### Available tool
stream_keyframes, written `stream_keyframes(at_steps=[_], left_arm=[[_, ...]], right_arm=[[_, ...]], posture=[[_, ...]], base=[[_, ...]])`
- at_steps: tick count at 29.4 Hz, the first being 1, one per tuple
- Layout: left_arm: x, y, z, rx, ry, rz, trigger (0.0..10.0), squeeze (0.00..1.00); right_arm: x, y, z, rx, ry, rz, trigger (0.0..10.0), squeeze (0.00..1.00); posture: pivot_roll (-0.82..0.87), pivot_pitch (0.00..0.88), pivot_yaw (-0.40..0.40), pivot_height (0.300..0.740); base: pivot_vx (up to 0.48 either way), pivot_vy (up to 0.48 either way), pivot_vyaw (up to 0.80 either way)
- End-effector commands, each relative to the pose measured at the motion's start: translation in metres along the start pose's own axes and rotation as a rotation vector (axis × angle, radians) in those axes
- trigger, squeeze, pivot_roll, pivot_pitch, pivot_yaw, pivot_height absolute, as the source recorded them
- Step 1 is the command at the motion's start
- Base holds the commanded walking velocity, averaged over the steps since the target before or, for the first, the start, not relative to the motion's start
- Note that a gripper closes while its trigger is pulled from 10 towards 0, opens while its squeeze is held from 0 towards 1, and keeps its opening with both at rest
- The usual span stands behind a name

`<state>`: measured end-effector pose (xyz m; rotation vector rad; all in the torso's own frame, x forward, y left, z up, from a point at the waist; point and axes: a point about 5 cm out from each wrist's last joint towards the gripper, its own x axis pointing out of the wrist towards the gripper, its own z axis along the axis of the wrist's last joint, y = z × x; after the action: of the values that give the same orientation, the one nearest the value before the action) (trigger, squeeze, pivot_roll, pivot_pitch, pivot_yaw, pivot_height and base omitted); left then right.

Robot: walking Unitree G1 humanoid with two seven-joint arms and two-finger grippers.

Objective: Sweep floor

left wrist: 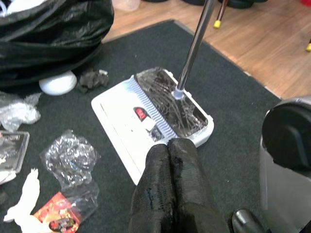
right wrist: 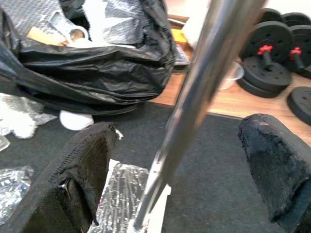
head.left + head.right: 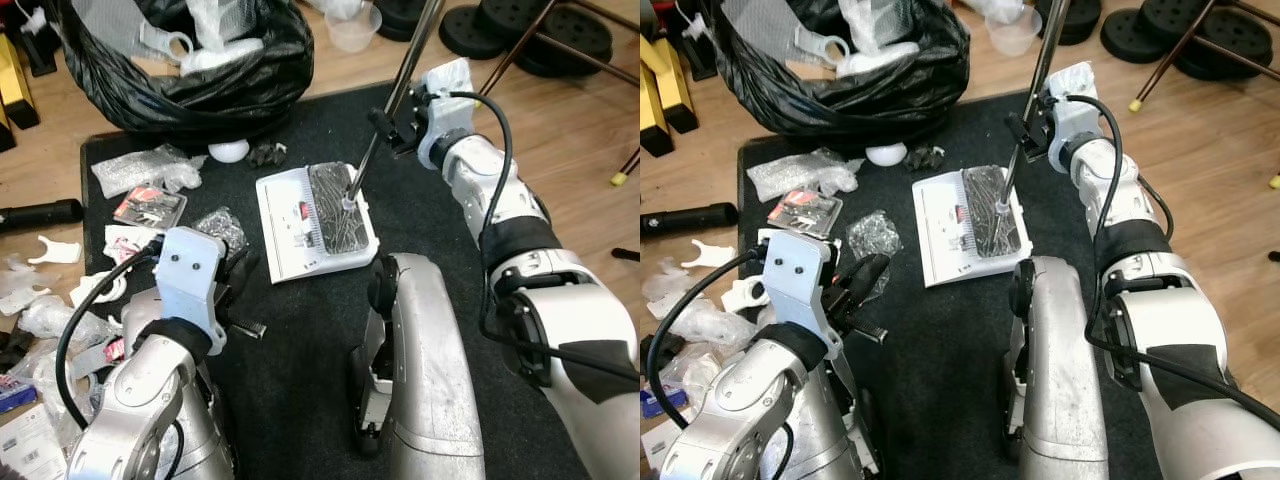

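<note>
The white flat-bodied carpet sweeper (image 3: pixel 315 222) sits mid-mat. The right gripper (image 2: pixel 180 170) straddles its chrome pole (image 2: pixel 194 97), fingers spread – it could topple. The left gripper (image 1: pixel 170 194), pressed closed, holds nothing.

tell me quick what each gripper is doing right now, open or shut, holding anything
Left gripper: shut, empty, hovering over the dark mat near the white sweeper.
Right gripper: open, fingers either side of the sweeper's metal handle, not clamped.
</note>
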<state>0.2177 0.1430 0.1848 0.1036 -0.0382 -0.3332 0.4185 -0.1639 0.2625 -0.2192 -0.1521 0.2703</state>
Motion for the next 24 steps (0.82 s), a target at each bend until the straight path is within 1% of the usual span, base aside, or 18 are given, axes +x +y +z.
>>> stream_keyframes(at_steps=[1, 2, 5, 6, 7, 8, 10, 12, 18, 19, 21, 24], left_arm=[[-0.004, -0.002, -0.001, -0.002, 0.016, -0.013, 10.0, 0.00], [-0.005, -0.003, 0.000, -0.003, 0.017, -0.015, 10.0, 0.00], [-0.005, -0.003, 0.000, -0.003, 0.017, -0.015, 10.0, 0.00], [-0.006, -0.004, 0.001, -0.005, 0.019, -0.017, 10.0, 0.00], [-0.006, -0.004, 0.001, -0.005, 0.019, -0.017, 10.0, 0.00], [-0.006, -0.005, 0.002, -0.006, 0.020, -0.018, 10.0, 0.00], [-0.006, -0.005, 0.002, -0.006, 0.020, -0.018, 10.0, 0.00], [-0.008, -0.005, 0.002, -0.008, 0.024, -0.019, 10.0, 0.00], [-0.009, -0.006, 0.003, -0.012, 0.028, -0.018, 10.0, 0.00], [-0.009, -0.006, 0.003, -0.014, 0.030, -0.016, 10.0, 0.00], [-0.010, -0.005, 0.003, -0.018, 0.032, -0.015, 10.0, 0.00], [-0.010, -0.006, 0.004, -0.020, 0.034, -0.014, 10.0, 0.00]], right_arm=[[0.000, 0.000, -0.003, 0.006, 0.010, -0.006, 10.0, 0.00], [0.000, -0.002, -0.002, 0.042, 0.006, -0.019, 10.0, 0.00], [0.000, -0.002, -0.002, 0.042, 0.006, -0.019, 10.0, 0.00], [0.001, -0.004, 0.001, 0.082, -0.010, -0.030, 10.0, 0.00], [0.001, -0.004, 0.001, 0.082, -0.010, -0.030, 10.0, 0.00], [0.002, -0.006, 0.006, 0.118, -0.039, -0.035, 10.0, 0.00], [0.002, -0.006, 0.006, 0.118, -0.039, -0.035, 10.0, 0.00], [0.003, -0.009, 0.017, 0.151, -0.094, -0.032, 10.0, 0.00], [0.004, -0.013, 0.024, 0.147, -0.120, -0.045, 10.0, 0.00], [0.004, -0.014, 0.025, 0.147, -0.129, -0.049, 6.1, 0.00], [0.004, -0.015, 0.028, 0.151, -0.151, -0.057, 0.0, 0.00], [0.003, -0.016, 0.029, 0.155, -0.161, -0.060, 0.0, 0.00]], posture=[[-0.01, 0.443, -0.080, 0.335], [0.00, 0.449, -0.078, 0.335], [0.00, 0.449, -0.078, 0.335], [0.00, 0.450, -0.078, 0.335], [0.00, 0.450, -0.078, 0.335], [0.00, 0.454, -0.075, 0.335], [0.00, 0.454, -0.075, 0.335], [0.00, 0.457, -0.079, 0.335], [0.00, 0.458, -0.085, 0.335], [-0.01, 0.458, -0.085, 0.335], [0.00, 0.458, -0.086, 0.335], [0.00, 0.458, -0.086, 0.335]], base=[[0.000, 0.000, 0.00], [0.000, 0.000, 0.00], [0.000, 0.000, 0.00], [0.000, 0.000, 0.00], [0.000, 0.000, 0.00], [0.000, 0.000, 0.00], [0.000, 0.000, 0.00], [0.000, 0.000, 0.00], [0.000, 0.000, 0.00], [0.000, 0.000, 0.00], [0.000, 0.000, 0.00], [0.000, 0.000, 0.00]])
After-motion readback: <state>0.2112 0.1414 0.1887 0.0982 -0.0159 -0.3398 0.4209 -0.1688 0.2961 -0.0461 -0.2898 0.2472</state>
